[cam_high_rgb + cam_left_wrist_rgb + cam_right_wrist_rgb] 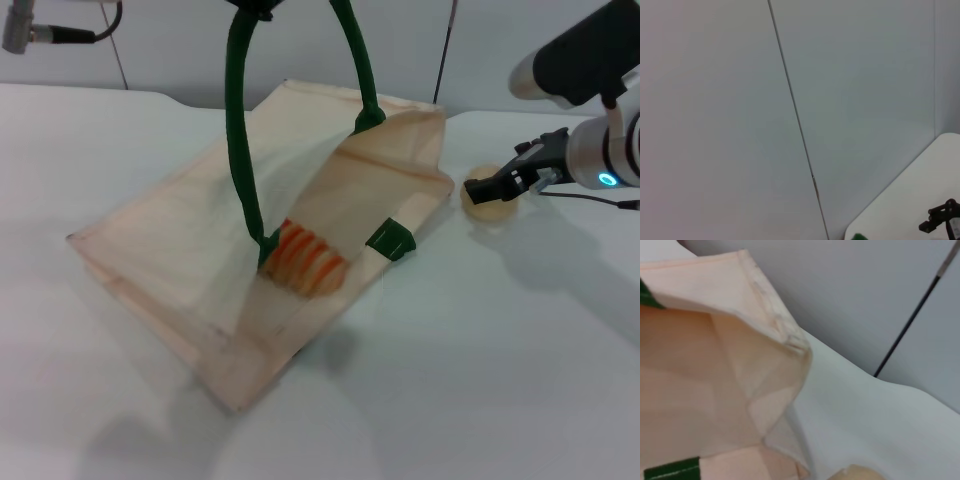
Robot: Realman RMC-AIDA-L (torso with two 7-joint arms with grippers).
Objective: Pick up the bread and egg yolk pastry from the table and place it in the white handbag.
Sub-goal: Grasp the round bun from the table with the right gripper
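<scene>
On your left, the white handbag (200, 270) lies tilted across the middle of the table (480, 380), its bottom corner pointing toward the left edge and its mouth opening toward the right. One dark green handle (240, 130) rises straight up from the bag and runs out past the top of the head view, drawn taut, so the upper panel is lifted and the mouth stays open; the left gripper is up there, closed on the handle it holds up. The left wrist view shows mostly the wall and a corner of the table. Looking into the mouth, you see the bread (305, 258), its orange and cream stripes showing, lying inside the bag on the lower panel, just beside the foot of the raised handle. Further right, the other handle's green patch (390, 240) sits on the bag's near lip. Beyond the bag's right corner, toward the table's far right edge, the egg yolk pastry (487, 205) rests on the table, near the bag but apart from it. The right gripper (492, 187) is right at the pastry, its dark fingers spread apart over the top of it.
</scene>
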